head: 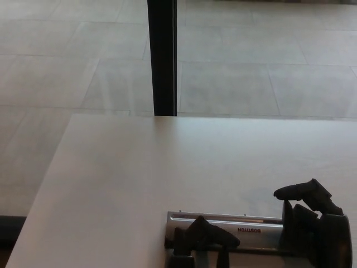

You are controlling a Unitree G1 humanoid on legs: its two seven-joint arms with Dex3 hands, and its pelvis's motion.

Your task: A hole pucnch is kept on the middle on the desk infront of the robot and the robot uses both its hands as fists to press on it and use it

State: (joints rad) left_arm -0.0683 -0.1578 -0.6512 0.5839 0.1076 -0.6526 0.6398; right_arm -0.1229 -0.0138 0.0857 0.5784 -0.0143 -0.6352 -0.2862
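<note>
The long silver metal hole punch with a black base is lying lengthwise along the near edge of the pale, smooth bench, right of that edge's middle, its lettered bar facing the far side. The left hand is sitting over the punch's left end, its black fingers curled together into something close to a fist and seemingly resting on the bar, though actual contact is hard to confirm because the picture is cutting off just below. The right hand is hovering at the punch's right end with one finger sticking out above the bar, but it is closed into a fist and is gripping nothing. Judging from this, the robot is lining up for the press rather than pressing: the next move is calling for both fists to settle evenly on the bar, then push straight down together. The rest of the bench is stretching away bare toward its far edge, beyond which large grey floor tiles and a dark vertical post are showing.
</note>
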